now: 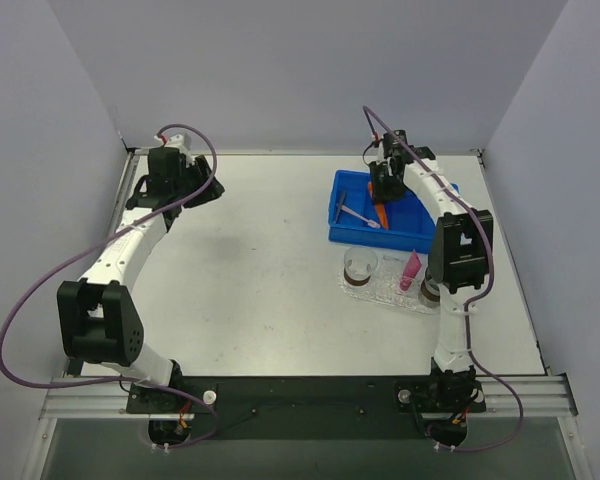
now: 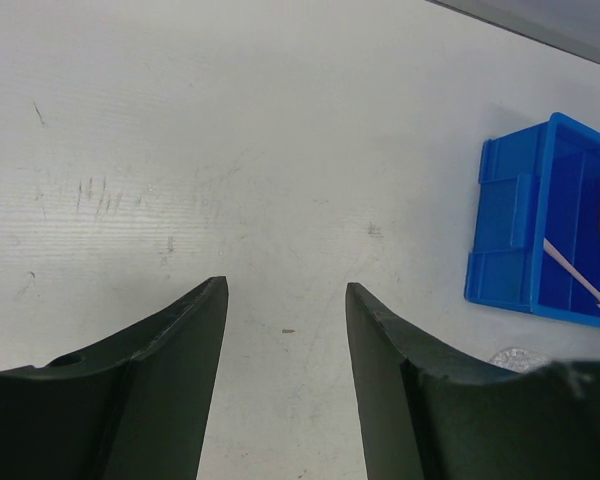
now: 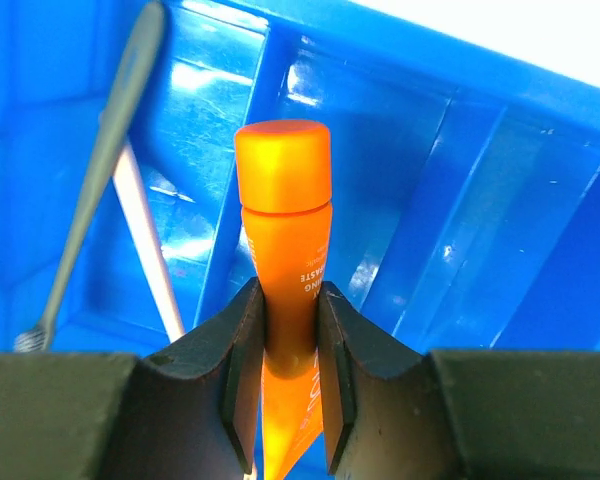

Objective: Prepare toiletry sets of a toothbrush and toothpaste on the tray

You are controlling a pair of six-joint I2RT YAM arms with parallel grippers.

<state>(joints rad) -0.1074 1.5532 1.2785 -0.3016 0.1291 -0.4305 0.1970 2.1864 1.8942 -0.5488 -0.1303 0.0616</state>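
Note:
My right gripper [image 1: 383,196] is over the blue bin [image 1: 352,190] and is shut on the orange toothpaste tube [image 3: 283,190]. Its fingers pinch the tube's body and the cap points away from the wrist [image 3: 288,310]. The pale toothbrush [image 1: 360,216] lies in the bin to the tube's left [image 3: 145,240]. The magenta-pink toothpaste tube [image 1: 411,270] lies on the clear bumpy tray [image 1: 385,290] just in front of the bin. My left gripper [image 1: 206,190] is open and empty over bare table at the far left [image 2: 285,300].
Two small round brown-and-white containers [image 1: 359,266] [image 1: 430,292] stand on the tray. A thin grey stick [image 3: 100,170] lies in the bin beside the toothbrush. The bin [image 2: 525,240] shows at the right of the left wrist view. Grey walls enclose the table.

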